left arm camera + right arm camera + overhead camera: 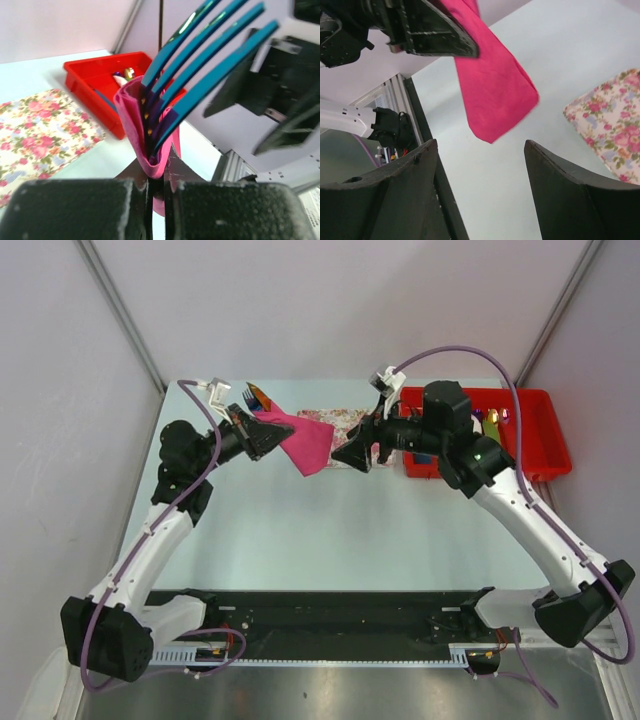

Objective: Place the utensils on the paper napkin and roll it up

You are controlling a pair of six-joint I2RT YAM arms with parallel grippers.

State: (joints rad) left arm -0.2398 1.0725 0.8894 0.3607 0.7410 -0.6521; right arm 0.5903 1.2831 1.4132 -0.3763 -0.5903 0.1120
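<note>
My left gripper (262, 435) is shut on the rolled magenta paper napkin (308, 445) and holds it in the air above the table. The teal fork (249, 398) and the gold knife (262, 396) stick out of the roll's far end. In the left wrist view the fork's tines (210, 60) rise out of the pink roll (131, 125), pinched between my left gripper's jaws (157, 175). My right gripper (347, 455) is open and empty, just right of the napkin's hanging end. In the right wrist view the napkin (495, 90) hangs ahead of my right gripper (480, 150).
The floral sheet (345, 422) lies on the table behind the napkin; it also shows in the left wrist view (35, 135) and the right wrist view (610, 120). A red bin (535, 430) with loose things stands at the back right.
</note>
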